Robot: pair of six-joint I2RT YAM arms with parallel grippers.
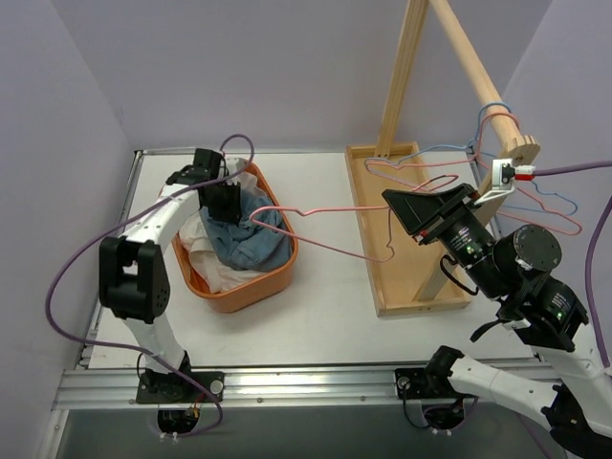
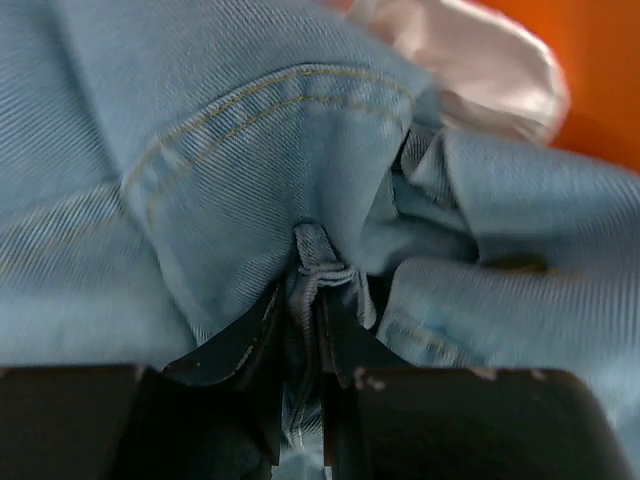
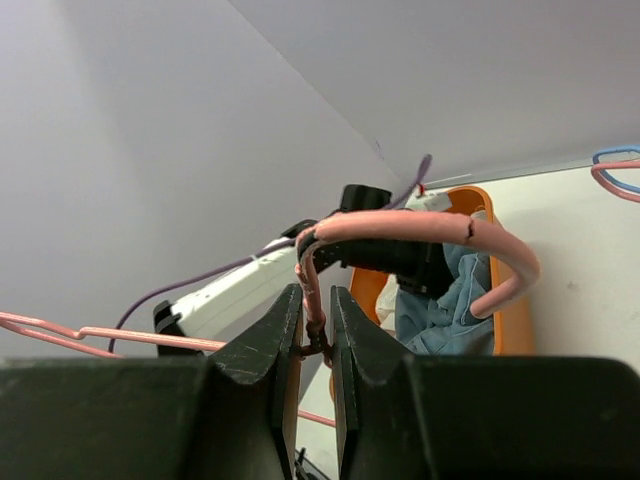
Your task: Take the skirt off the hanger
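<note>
left tool point(image 2: 308, 300): pinches skirt point(image 2: 250, 150) | right tool point(image 3: 315, 310): hanger point(image 3: 400, 228) | basket point(image 1: 253, 295): skirt, white cloth point(image 1: 212, 268)

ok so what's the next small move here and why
Probably open the left gripper, letting go of the skirt. The left gripper pins the denim skirt in the orange basket, and the hanger's far end is in the air, well above the fabric.

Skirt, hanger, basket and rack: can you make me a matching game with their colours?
Things:
1 skirt
2 hanger held by the right end effector
3 basket
4 rack

Colours:
A orange
B light wood
C blue
D pink

Pairs: 1-C, 2-D, 3-A, 4-B
</note>
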